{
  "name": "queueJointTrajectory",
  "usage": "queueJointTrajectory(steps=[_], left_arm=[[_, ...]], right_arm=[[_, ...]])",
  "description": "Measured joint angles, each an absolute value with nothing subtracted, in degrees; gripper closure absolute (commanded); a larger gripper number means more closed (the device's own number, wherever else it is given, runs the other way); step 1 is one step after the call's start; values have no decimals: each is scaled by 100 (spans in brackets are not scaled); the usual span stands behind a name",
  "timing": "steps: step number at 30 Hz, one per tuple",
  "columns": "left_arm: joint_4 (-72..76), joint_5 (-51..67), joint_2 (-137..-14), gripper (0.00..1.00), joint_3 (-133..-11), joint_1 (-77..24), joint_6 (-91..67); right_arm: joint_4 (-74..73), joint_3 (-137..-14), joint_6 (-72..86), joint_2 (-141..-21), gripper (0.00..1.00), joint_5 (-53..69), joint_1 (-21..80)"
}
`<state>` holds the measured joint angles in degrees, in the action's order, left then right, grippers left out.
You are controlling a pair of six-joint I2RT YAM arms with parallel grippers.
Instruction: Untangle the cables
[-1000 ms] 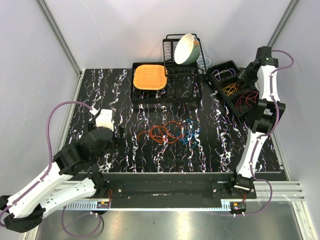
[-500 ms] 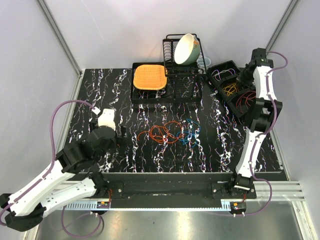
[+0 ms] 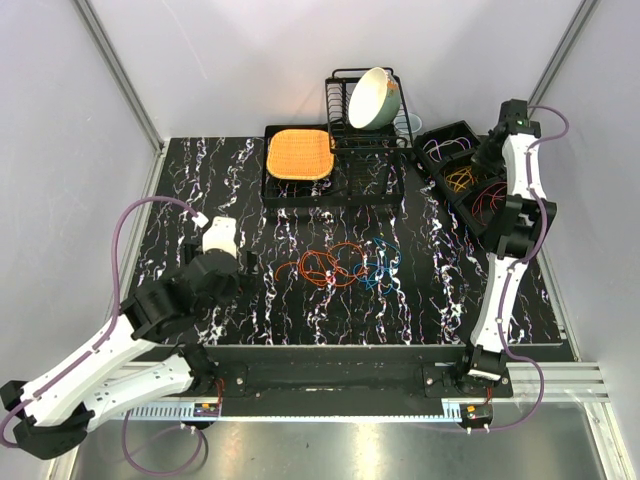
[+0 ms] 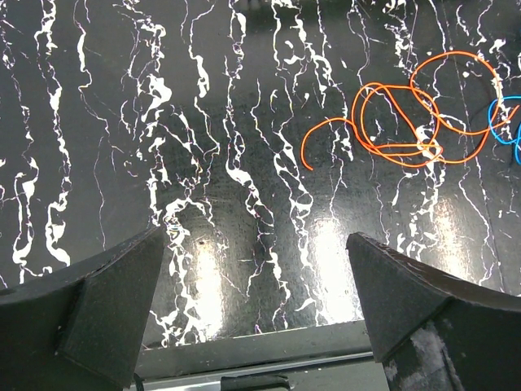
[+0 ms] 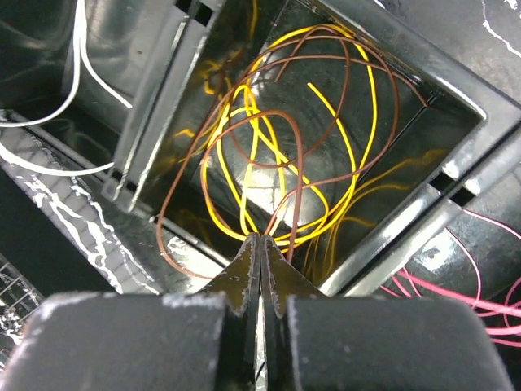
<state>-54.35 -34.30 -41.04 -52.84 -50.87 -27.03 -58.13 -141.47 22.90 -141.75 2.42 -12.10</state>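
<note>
1. Since a second ago, my right gripper (image 5: 260, 241) is sitting further left over the tray (image 3: 432, 136) and has gone from half open to together. My left arm is nudging in toward the tangle (image 3: 340, 265).
2. The right jaws are pressing flat together in the tray's middle bay. A brown cable (image 5: 303, 175) and a yellow cable (image 5: 244, 155) are running straight into the tips, so I'm reading that as a pinch on both.
3. The left gripper (image 4: 254, 244) is hanging wide apart above bare table (image 4: 122, 122), holding nothing.
4. The orange loops (image 4: 407, 114) and blue loops (image 4: 506, 120) are lying knotted mid-table, ahead and to the right of the left gripper. Other cables are lying sorted in the tray bays.
5. To do this step well, I'm aiming for a slow, straight lift, watching that only one strand is coming up. If the yellow is dragging along, I'm reopening and re-pinching the brown alone, clear of the bay wall.
</note>
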Motion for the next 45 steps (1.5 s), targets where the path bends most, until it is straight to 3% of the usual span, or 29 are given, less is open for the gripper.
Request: queueJointTrajectory(steps=[2,3,4,7,10,24,33,45], left_arm=[[-5437,-3430,-4141,1,-5284,-5087,-2703],[-5435,-3430,-4150,1,-5284,-5087,-2703],[-5437,-3430,-4154,1,-5284,-5087,-2703],[-5437,-3430,-4206,1,-5284,-5087,-2703],[-5437,-3430,-4237,1,-5284,-5076,-2703],[-5435,-3428,-4250,1,-5284,-5065,-2703],[-5437,-3430,-4250,1,-5284,-5065,-2703],[-5437,-3430,-4300,1,-5284,-5065,-2703]], right_arm=[[-5811,-14178,2283,-14250,92,272,-1219],[-5802,-14195,2281,-14274,79,309,-1225],[-5802,-14223,2279,-14282,74,370,-1234],[-5758,-14379,2281,-14282,63,526,-1243],[-5618,-14457,2285,-14232,60,698,-1251],[-5306,-12722,2231,-13176,60,611,-1256],[-5166,-12442,2165,-13128,62,513,-1264],[-5076,-12444,2060,-13128,98,410,-1264]])
